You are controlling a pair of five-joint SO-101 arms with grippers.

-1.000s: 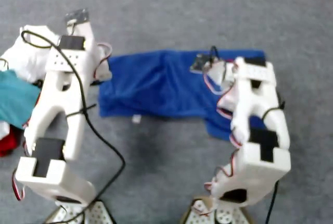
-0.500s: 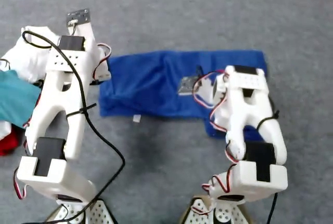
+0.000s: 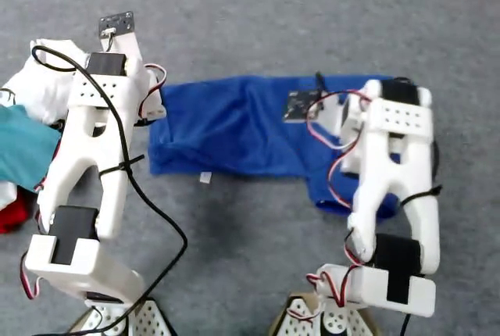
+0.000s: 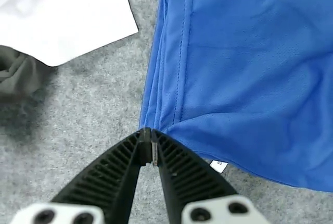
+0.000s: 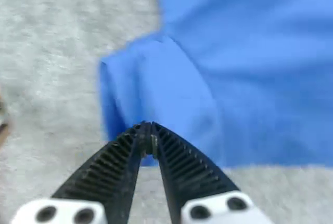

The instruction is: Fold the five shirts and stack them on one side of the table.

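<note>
Left jaws shut and empty above the blue shirt [image 4: 250, 67] at its hem corner, while right jaws move, also shut and empty, above the sleeve [image 5: 156, 94]

Shirt [image 3: 226, 129] on table [image 3: 258, 31]; pile [image 3: 27, 129], perhaps shirts, left.

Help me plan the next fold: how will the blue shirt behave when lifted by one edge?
Probably floppy: the blue fabric shirt lies in soft wrinkles and folds, so it would likely drape from any grip point. Likely light: its stitched hem looks thin. Pushed, it may bunch rather than slide on the fuzzy grey table cover.
</note>
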